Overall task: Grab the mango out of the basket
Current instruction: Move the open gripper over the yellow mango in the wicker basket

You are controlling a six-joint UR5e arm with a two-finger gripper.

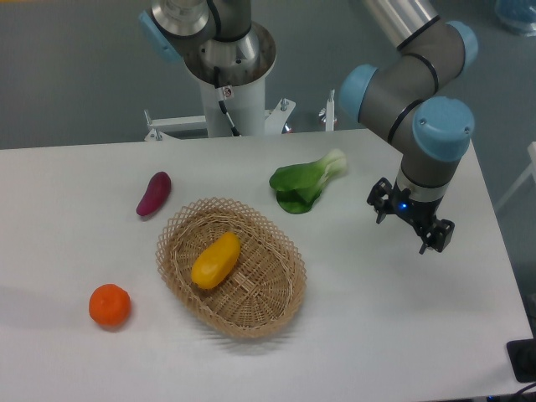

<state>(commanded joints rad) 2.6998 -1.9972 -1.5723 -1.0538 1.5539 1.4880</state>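
While my claw [412, 224] hangs over the right side of the table [402, 335], well apart from everything, the mango [215, 260] lies on its side in the left half of the basket [276, 293], tilted with one end toward the far rim. My claw holds nothing; from this angle I cannot tell how wide its fingers stand.

My judgement is that the risks sit at the basket itself. The mango's skin looks glossy and its body rounded, so a grip placed off centre or along its length could squeeze it out sideways. The woven wall rises close on the mango's left side, and a finger coming down there could catch the lacy rim and drag or tip the light basket. A crossing made too low might brush the leafy green vegetable [305, 186], which lies between my claw and the basket's far edge.

Room favours a high approach from the right: bare table stretches between me and the basket, and the right half of the basket floor is open for a finger. The purple vegetable [154, 193] and the orange [110, 305] lie outside the basket to the left, near it but not touching, and need not be crossed. The table's right edge is close beside my claw, its front edge well below the basket.
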